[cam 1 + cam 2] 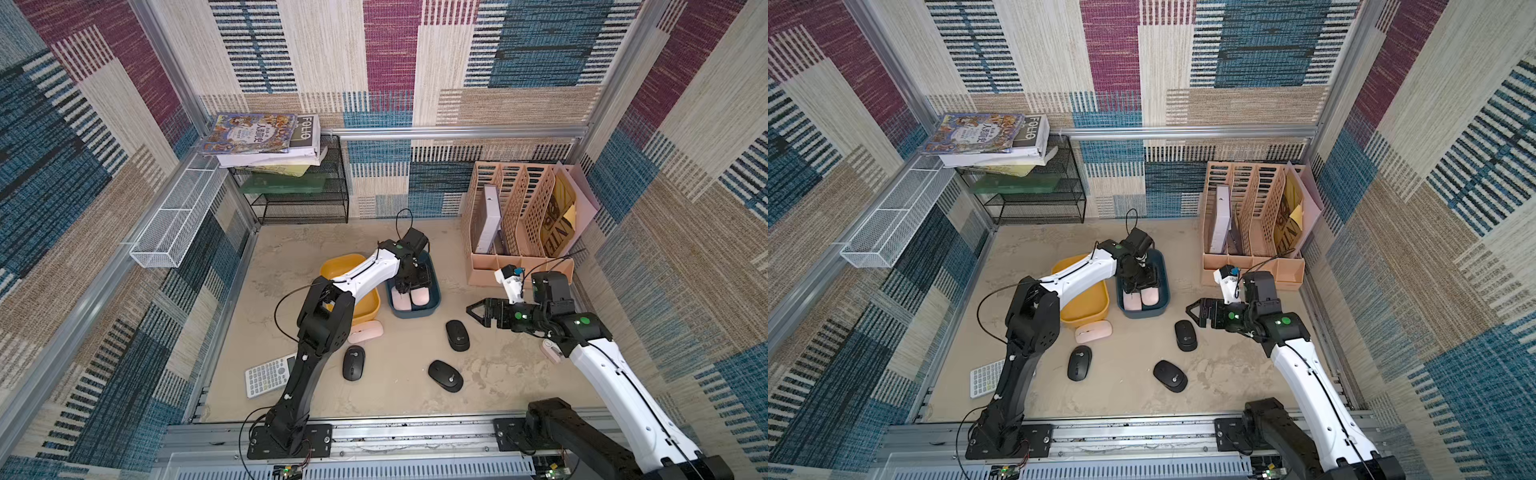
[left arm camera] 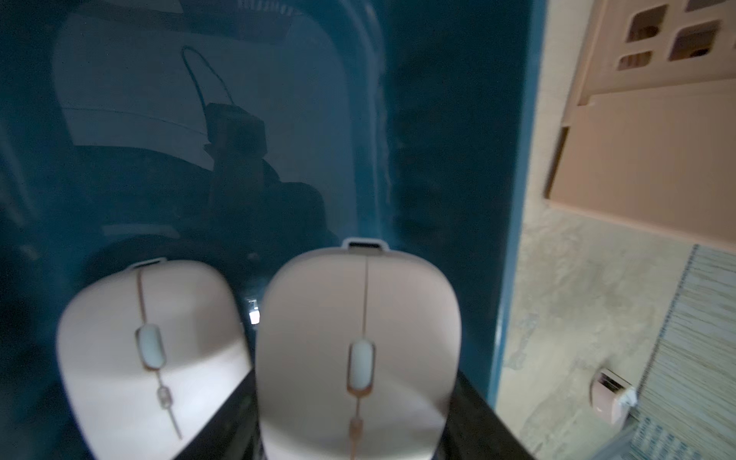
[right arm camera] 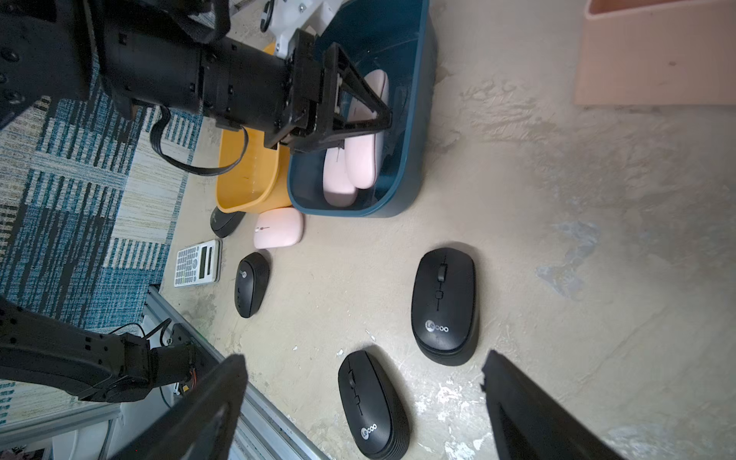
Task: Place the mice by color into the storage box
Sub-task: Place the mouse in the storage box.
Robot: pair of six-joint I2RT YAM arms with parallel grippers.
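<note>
The mice [image 3: 444, 304] were of two makes: flat, smooth pale pink plastic slabs with rounded corners, and domed matte black ovals bearing a small white logo. A glossy dark blue plastic storage box [image 1: 435, 291] with rounded corners stood mid-table, just right of a yellow plastic tub [image 1: 332, 262]. It held two pink ones side by side: the left pink mouse [image 1: 400, 301] flat on the floor and the right pink mouse [image 1: 420, 297], its edge overlapping its neighbour. A third pink mouse [image 1: 1093, 331] lay on the mottled beige tabletop [image 1: 395, 407] just near of the tub, and a half-hidden black mouse [image 3: 225, 223] showed beside it in the right wrist view. The left black mouse [image 1: 353, 363], near black mouse [image 1: 445, 375] and far black mouse [image 1: 457, 335] lay apart on the open table, with a white keypad calculator [image 1: 268, 375] further left. The left gripper [image 3: 372, 121] reached down into the blue box, jaws half closed on the sides of the right pink mouse. The right gripper [image 1: 471, 311] hovered right of the far black mouse, its fingers [image 3: 215, 398] spread wide and holding nothing.
</note>
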